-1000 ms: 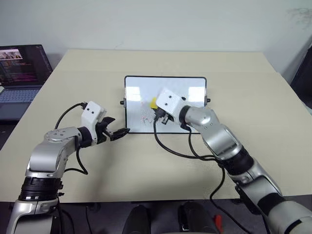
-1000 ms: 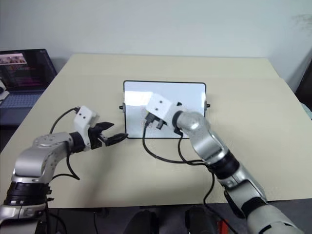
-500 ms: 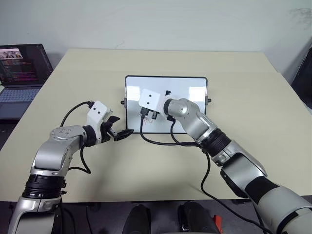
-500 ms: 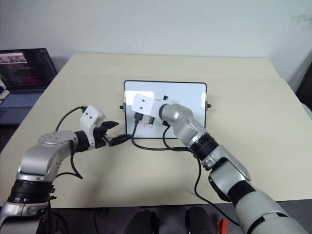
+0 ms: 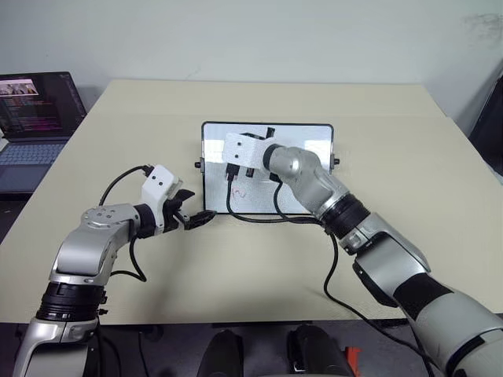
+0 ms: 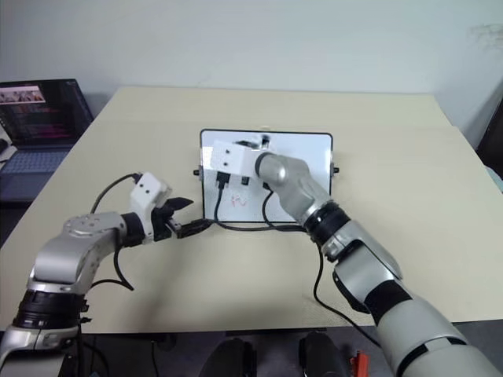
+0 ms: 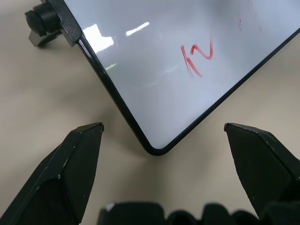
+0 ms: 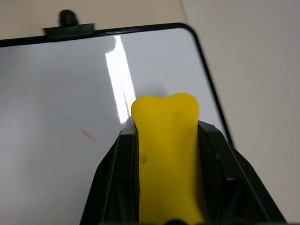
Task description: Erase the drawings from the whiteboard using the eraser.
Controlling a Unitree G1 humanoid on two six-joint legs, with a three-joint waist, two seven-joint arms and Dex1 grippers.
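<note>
My right gripper (image 8: 165, 187) clamps the eraser (image 8: 168, 154) over the whiteboard (image 5: 302, 141) — the remaining red drawings (image 5: 238, 192) lie toward its near-left corner, beside my open left gripper (image 7: 166, 154).

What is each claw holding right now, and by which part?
The right claw grips the yellow eraser by its long sides, one end sticking out past the fingertips. The left claw is open, holding nothing.
</note>
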